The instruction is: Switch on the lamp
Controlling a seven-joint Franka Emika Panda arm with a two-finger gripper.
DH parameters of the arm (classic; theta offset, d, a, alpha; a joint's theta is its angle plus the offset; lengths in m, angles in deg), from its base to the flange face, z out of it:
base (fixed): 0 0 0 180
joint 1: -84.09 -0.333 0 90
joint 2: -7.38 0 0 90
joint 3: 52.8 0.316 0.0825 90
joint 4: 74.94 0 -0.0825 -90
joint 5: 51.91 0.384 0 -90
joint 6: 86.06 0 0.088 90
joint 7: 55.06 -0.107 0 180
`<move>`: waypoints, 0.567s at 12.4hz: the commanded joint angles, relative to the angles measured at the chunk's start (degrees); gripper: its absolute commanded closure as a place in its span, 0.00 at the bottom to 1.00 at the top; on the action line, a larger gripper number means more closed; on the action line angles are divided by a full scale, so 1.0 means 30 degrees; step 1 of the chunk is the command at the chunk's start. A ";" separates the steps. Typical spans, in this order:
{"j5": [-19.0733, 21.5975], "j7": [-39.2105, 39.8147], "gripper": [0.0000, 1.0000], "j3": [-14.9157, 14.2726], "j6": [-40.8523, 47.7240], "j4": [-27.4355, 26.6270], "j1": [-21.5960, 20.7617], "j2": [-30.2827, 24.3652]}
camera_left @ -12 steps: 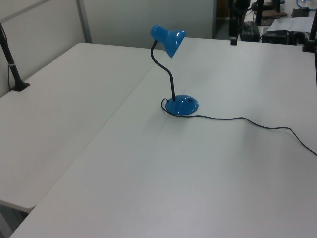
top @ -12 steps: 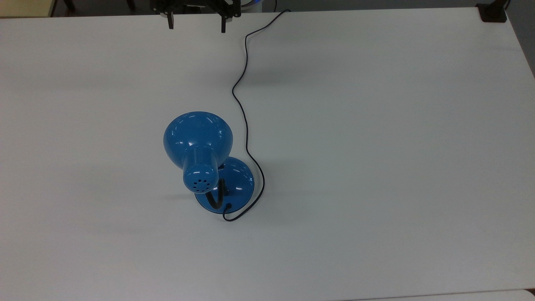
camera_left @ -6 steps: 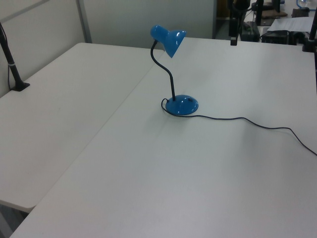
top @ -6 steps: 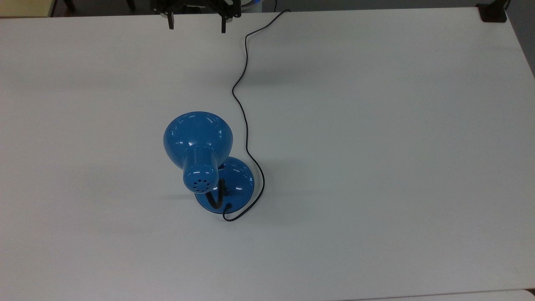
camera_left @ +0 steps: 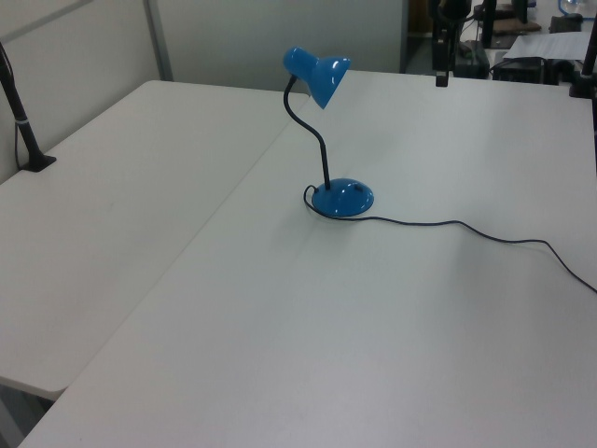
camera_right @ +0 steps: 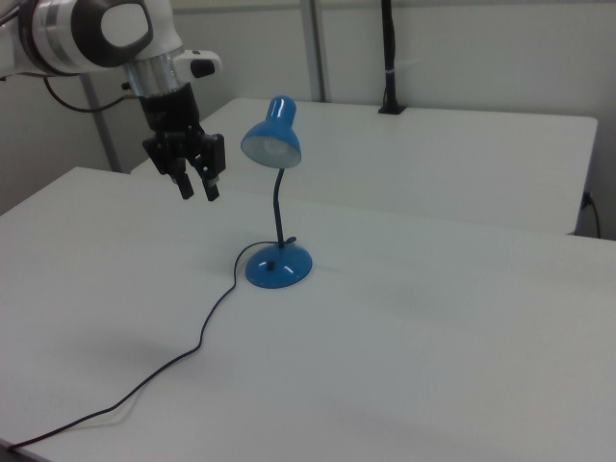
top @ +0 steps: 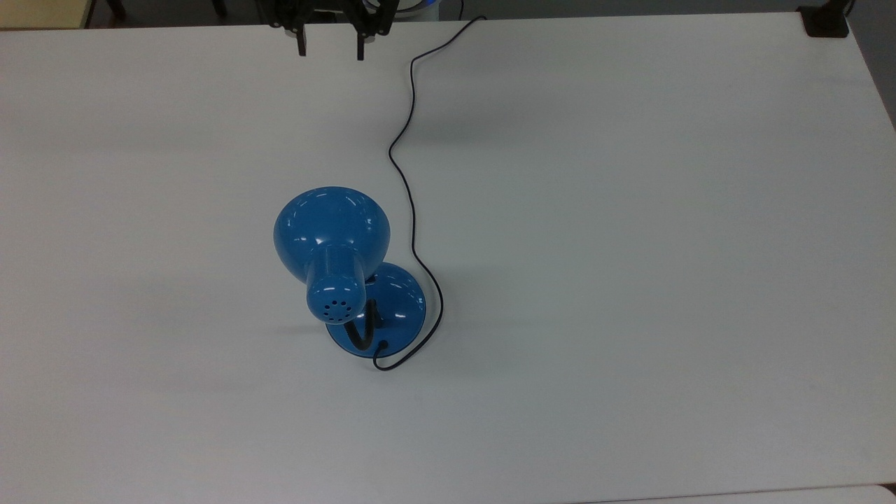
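Hovering gripper (camera_right: 198, 190) – fingers parted, clamping nothing – lamp (camera_right: 276, 206) well apart on table (camera_right: 433, 318)

**Blue lamp on white**

The lamp (top: 331, 238) has a glossy blue shade and base (camera_right: 279, 266), a black neck (camera_left: 320, 149) and a black cord (top: 409, 182). The table (top: 630, 245) is plain white. The gripper (camera_right: 197, 188) is black.

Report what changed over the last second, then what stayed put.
The gripper narrowed its fingers: in the top view the two fingertips now sit closer together than before, with a gap left between them and nothing held. The small glossy blue metal desk lamp, its thin black cord and the white table stayed as they were.
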 commanded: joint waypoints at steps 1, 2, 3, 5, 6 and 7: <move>0.0333 0.0264 1.00 0.0091 0.0429 0.0317 0.0068 0.0162; 0.0333 0.0585 1.00 0.0091 0.0428 0.0317 0.0068 0.0250; 0.0333 0.0965 1.00 0.0091 0.0399 0.0317 0.0068 0.0280; 0.0362 0.1495 1.00 0.0091 -0.0009 0.0288 0.0097 0.0309; 0.0363 0.1525 1.00 0.0091 -0.0127 0.0201 0.0097 0.0309; 0.0392 0.1526 1.00 0.0091 -0.0129 0.0113 0.0068 0.0309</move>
